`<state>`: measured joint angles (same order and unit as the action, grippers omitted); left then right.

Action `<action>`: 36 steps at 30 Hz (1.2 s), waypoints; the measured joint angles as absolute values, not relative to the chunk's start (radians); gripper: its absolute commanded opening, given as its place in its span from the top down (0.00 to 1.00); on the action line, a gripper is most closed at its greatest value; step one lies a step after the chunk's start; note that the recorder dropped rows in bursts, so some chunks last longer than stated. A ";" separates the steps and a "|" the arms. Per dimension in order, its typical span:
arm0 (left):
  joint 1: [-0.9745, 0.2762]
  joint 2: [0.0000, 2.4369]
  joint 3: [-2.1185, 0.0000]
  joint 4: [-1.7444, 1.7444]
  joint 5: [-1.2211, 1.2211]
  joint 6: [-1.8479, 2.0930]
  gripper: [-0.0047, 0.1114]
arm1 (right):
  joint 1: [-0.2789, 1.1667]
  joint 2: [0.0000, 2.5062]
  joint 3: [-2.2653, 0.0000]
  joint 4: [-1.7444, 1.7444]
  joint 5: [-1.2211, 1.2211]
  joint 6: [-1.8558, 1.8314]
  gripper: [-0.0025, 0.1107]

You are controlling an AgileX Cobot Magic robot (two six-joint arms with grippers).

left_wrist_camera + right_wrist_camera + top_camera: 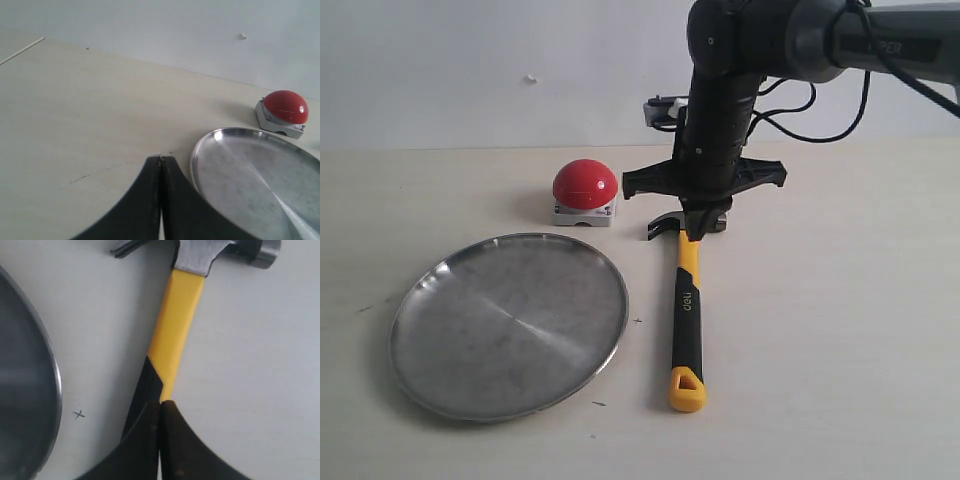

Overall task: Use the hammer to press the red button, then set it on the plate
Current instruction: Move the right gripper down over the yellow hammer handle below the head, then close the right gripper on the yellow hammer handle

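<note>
The claw hammer with dark metal head and yellow-black handle (686,300) lies just right of the round silver metal plate (510,325), head far. Probably head-heavy and stiff; better to grasp the handle near the head. The right gripper (160,402) above it and the left gripper (160,159) are both clenched, empty.

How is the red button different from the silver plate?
The button is a small red dome on a grey square base; the plate is wide, round, shallow and silver. The button stands up tall; the plate lies low. Both are shiny and rest on the table.
</note>
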<state>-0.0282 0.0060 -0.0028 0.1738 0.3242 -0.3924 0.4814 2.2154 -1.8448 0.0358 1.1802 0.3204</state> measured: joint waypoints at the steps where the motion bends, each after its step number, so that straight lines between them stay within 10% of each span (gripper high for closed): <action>1: -0.028 0.006 -0.003 0.174 0.324 -0.392 0.96 | 0.481 2.225 -1.847 0.043 1.180 0.316 0.98; 36: -0.052 0.006 -0.003 0.174 0.324 -0.392 0.96 | 0.426 2.290 -1.979 0.053 1.218 0.299 0.86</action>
